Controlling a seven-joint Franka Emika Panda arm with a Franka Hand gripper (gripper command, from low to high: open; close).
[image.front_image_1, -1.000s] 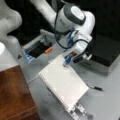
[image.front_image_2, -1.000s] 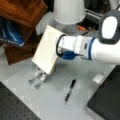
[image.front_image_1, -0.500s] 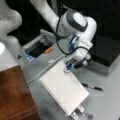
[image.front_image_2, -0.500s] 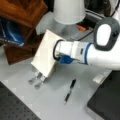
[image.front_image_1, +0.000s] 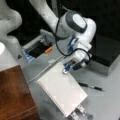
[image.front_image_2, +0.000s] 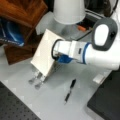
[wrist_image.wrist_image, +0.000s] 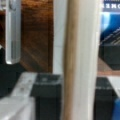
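Note:
A white spiral notebook (image.front_image_1: 62, 92) (image.front_image_2: 43, 56) stands tilted, its lower edge at a small metal clip stand (image.front_image_1: 80, 113) (image.front_image_2: 36, 78). My gripper (image.front_image_1: 68, 70) (image.front_image_2: 58, 48) is shut on the notebook's upper edge. The wrist view shows the notebook's edge (wrist_image.wrist_image: 77, 60) running upright between the two black finger pads (wrist_image.wrist_image: 47, 97). A black pen (image.front_image_1: 91, 86) (image.front_image_2: 69, 90) lies on the grey table beside the notebook, apart from it.
A brown wooden block (image.front_image_1: 15, 95) (image.front_image_2: 22, 10) stands close to the notebook. A black box (image.front_image_1: 110, 50) (image.front_image_2: 107, 100) sits on the table's other side. An open bin (image.front_image_1: 37, 48) with an orange item (image.front_image_1: 48, 50) (image.front_image_2: 81, 28) lies behind. A blue box (image.front_image_2: 12, 33) rests under the wood.
The arm's wrist has swung slightly and the held notebook has sunk a little toward the clip stand. The pen has not moved.

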